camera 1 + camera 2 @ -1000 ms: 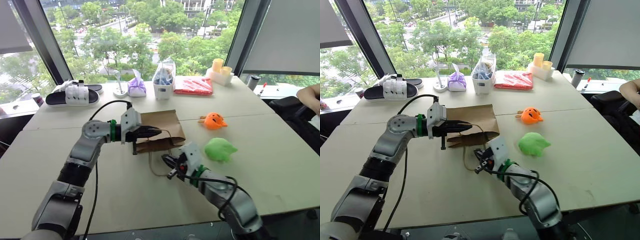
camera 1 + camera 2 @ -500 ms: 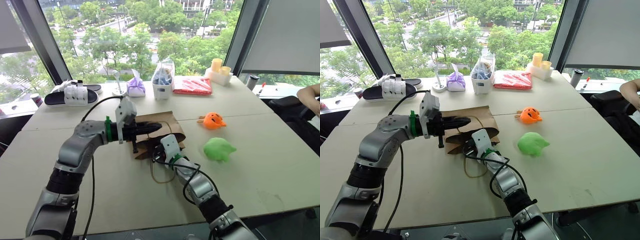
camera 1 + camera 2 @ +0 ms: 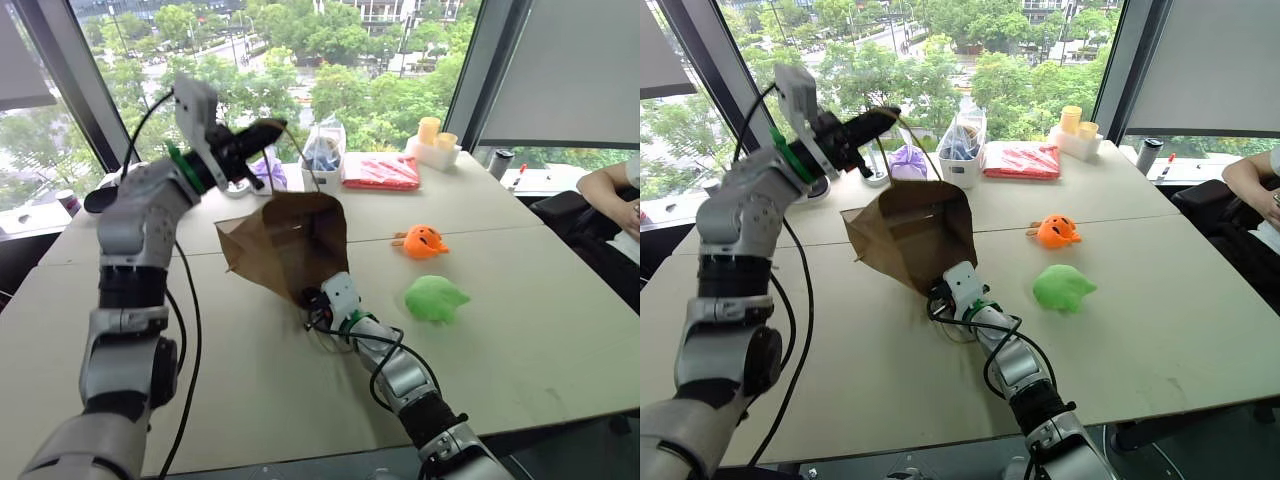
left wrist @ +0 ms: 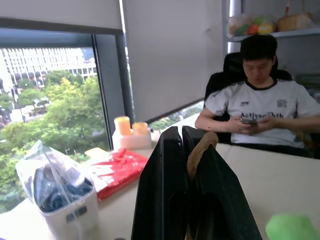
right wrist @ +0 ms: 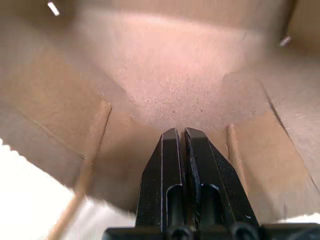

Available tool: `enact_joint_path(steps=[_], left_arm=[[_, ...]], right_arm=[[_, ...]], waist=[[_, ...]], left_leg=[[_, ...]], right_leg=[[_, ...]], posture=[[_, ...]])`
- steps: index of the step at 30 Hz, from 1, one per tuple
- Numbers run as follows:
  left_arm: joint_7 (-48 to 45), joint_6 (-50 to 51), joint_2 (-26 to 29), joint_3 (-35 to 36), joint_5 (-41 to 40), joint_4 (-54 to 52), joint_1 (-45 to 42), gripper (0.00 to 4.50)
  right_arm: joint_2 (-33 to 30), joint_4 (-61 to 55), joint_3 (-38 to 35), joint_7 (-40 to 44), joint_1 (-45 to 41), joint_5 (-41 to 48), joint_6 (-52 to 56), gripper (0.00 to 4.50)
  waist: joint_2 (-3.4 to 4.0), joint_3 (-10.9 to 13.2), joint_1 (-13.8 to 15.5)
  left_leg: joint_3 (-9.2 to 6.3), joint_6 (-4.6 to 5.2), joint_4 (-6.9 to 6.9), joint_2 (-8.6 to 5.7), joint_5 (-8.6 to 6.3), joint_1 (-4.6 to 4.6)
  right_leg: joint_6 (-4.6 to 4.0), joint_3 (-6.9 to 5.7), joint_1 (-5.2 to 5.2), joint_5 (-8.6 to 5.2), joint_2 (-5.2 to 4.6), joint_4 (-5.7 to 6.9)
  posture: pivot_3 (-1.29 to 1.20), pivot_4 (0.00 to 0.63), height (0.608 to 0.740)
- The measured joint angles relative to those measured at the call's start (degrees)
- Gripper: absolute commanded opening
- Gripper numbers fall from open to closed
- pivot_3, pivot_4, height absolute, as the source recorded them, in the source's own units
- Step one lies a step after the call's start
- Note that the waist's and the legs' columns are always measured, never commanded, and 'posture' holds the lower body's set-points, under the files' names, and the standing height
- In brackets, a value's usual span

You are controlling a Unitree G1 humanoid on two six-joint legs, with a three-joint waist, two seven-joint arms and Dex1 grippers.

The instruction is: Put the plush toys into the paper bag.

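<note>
Two claws are working the paper bag [image 3: 285, 245] right now! High up near the window, the left claw [image 3: 268, 131] is clamped tight on the bag's thin cord handle [image 3: 300, 160], and the left wrist view shows brown cord pinched between its black fingers [image 4: 165, 195]. From that handle the bag hangs tilted, its lower end down on the pale worktop [image 3: 520, 330]. Down there the right claw [image 3: 312, 305] sits at the bag's low corner, fingers pressed together with nothing visibly between them, pointing into brown paper folds. Both plush toys lie out on the worktop to the right of the bag: the orange one [image 3: 427, 241] farther back, the green one [image 3: 436, 298] nearer, the two close but apart. A person [image 4: 260, 107] sits at the worktop's far right end.
</note>
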Motion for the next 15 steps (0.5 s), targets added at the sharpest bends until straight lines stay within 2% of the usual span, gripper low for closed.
enact_joint_path(steps=[4,9,12,15], left_arm=[[0.7,1.3,-3.1,-2.7,0.0,-4.4,9.7,0.05],[2.4,1.4,-4.5,-3.2,0.0,-9.2,13.6,0.05],[3.7,2.6,-5.3,-3.2,-0.5,-11.3,14.0,0.00],[4.6,4.0,-5.4,-3.2,-1.3,-13.0,14.3,0.00]], right_arm=[[-3.0,-8.4,-2.2,1.0,2.4,0.8,7.7,0.13],[-9.1,-27.1,-7.6,3.2,5.4,4.1,21.2,0.13],[-13.8,-40.0,-12.2,4.7,9.7,7.1,29.8,0.97],[-18.9,-48.7,-18.8,6.1,14.7,10.2,37.3,2.43]], waist=[[-0.03,0.0,0.4],[-0.02,0.0,0.4],[-0.03,0.0,0.9],[-0.02,0.0,1.6]], left_leg=[[-0.03,0.03,0.11,-0.03,-0.01,-0.24],[-0.02,0.13,0.06,-0.02,-0.07,-0.32],[0.00,0.26,0.06,-0.02,-0.15,-0.31],[0.08,0.29,0.09,-0.02,-0.16,-0.31]], right_leg=[[0.00,0.01,-0.15,0.00,-0.01,-0.03],[0.00,0.02,-0.28,0.00,-0.01,0.00],[0.00,0.01,-0.25,0.00,-0.01,-0.02],[0.00,0.01,-0.17,0.00,-0.01,-0.15]], posture=[[0.00,0.150,0.740],[0.00,0.150,0.740],[0.00,0.150,0.740],[0.00,0.150,0.740]])
